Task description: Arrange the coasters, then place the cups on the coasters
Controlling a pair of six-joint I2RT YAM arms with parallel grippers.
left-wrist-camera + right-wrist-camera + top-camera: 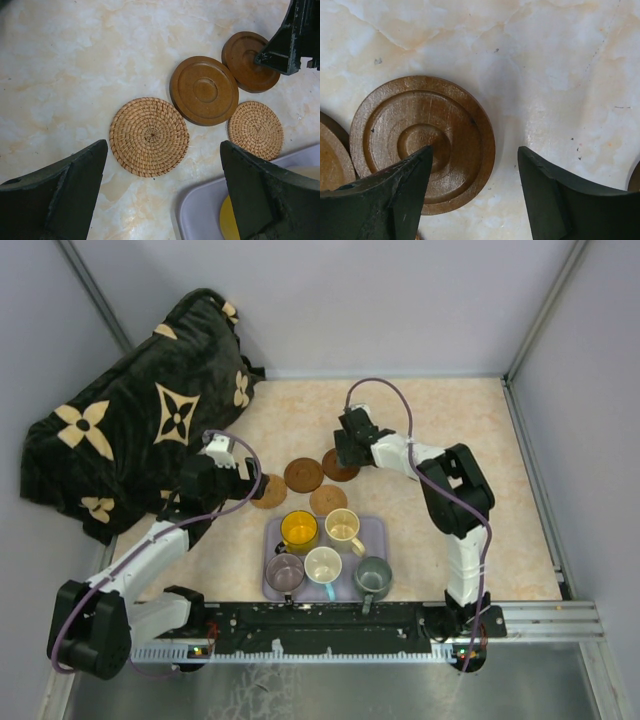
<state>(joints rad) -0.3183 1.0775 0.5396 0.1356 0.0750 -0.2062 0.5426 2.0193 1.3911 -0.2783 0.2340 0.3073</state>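
Wooden coasters: 2, centre of the top view. They look stiff, light and flat on the table. Likely best pinched across the raised rim.
Woven coasters: 2, beside the wooden pair. Rough and probably grippy, with a slight give; pinch at the edge.
Coaster count: 4 seen. A brown sliver at the right edge of the right wrist view may be a 5th; cannot tell.
Cups: 5, all on the lavender tray, lower centre. They look hard, smooth and breakable; grip the wall at the rim.
Left gripper: spread wide, empty, above the left woven coaster.
Right gripper: jaws apart, holding nothing, above the right wooden coaster.
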